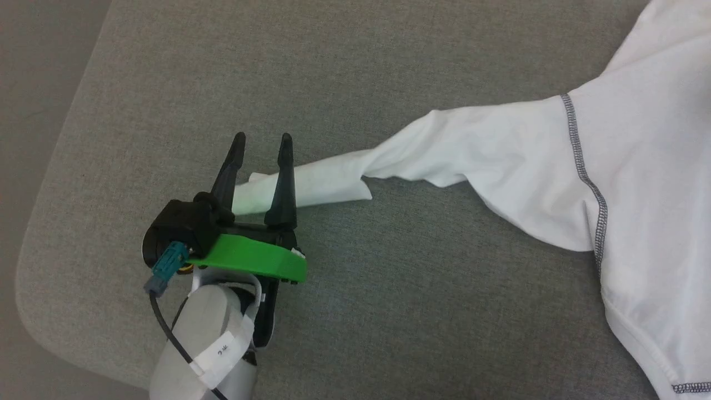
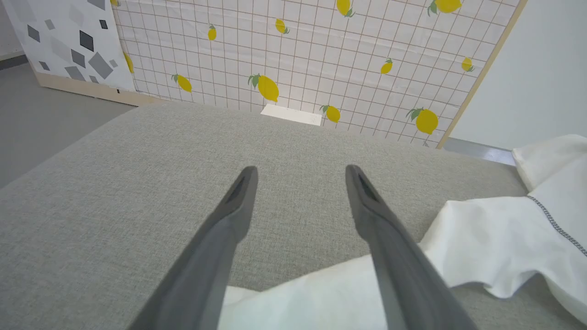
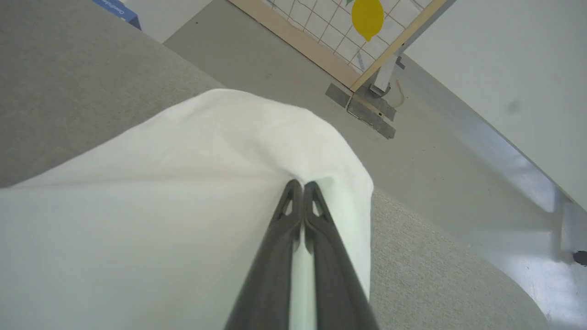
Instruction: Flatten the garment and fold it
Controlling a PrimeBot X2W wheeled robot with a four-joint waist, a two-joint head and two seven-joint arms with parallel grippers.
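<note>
the left gripper (image 1: pixel 262 140) stands wide open, its two long dark fingers (image 2: pixel 220 238) straddling the cuff end of the sleeve (image 1: pixel 333 180). the cloth lies between and under them; whether they touch it i cannot tell. a bright green collar (image 1: pixel 250 261) rings that wrist above a pale forearm (image 1: pixel 205 339). the right gripper (image 3: pixel 302 185) is pinched tight on a fold of the shirt (image 3: pixel 183 183), with a thin strip of white cloth showing between its fingers and the fabric bulging smooth around their tips. the shirt is thin, white and softly creased, with dark grey zigzag stitching (image 1: pixel 580 161) along the shoulder seam. it lies on a grey woven cushion (image 1: pixel 389 66) with a rounded corner, sleeve reaching left, body to the right. beyond stands a grid-patterned screen (image 2: pixel 321 46) printed with lemons.
</note>
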